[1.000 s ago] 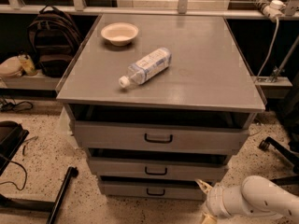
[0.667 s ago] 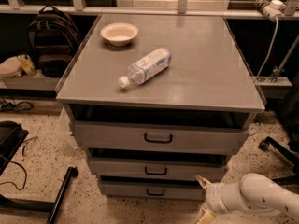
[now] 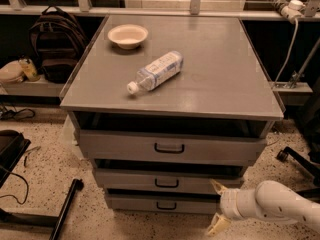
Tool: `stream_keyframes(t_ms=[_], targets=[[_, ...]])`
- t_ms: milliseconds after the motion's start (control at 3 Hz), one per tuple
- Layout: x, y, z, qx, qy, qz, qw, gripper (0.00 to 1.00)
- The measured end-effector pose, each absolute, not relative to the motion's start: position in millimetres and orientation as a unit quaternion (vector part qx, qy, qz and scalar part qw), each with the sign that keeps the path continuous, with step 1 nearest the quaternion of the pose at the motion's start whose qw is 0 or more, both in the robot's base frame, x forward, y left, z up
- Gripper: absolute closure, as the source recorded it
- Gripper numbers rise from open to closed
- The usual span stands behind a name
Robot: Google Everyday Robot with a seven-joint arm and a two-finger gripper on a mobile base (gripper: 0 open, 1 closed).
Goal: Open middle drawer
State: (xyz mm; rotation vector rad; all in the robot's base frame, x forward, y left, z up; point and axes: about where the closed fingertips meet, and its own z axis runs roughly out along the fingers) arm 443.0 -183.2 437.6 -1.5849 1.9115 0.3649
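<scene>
The middle drawer (image 3: 200, 183) is a wide grey front with a small black loop handle (image 3: 166, 183), second of three on the grey cabinet. It looks closed, a dark gap above it. My gripper (image 3: 216, 207) is at the lower right on a white arm, with its two cream fingers (image 3: 218, 187) spread apart and empty. The upper finger is near the middle drawer's right end and the lower finger is beside the bottom drawer (image 3: 145, 204). The gripper is well to the right of the handle.
The top drawer (image 3: 125, 145) sits above. On the cabinet top (image 3: 225, 74) lie a plastic bottle (image 3: 155, 71) and a cream bowl (image 3: 128, 35). A backpack (image 3: 52, 44) stands left. A black pole (image 3: 65, 209) and cables lie on the floor left. A chair base (image 3: 295, 159) is right.
The gripper and white arm have shifted slightly up in the picture, beside the drawers' right end. The drawers have not moved.
</scene>
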Motion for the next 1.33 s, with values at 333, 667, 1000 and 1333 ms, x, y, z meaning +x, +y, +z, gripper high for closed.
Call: stream_keyframes(t_ms=[333,667,1000,1333], targets=[[460,-189,453,-0.608,0.717,0.113,0.322,0.0],[467,-187,453,-0.615,0.712,0.11,0.32,0.0],[484,-187,453,-0.626,0.709,0.103,0.308,0.0],[499,-188,450,-0.635,0.707,0.098,0.297,0.0]])
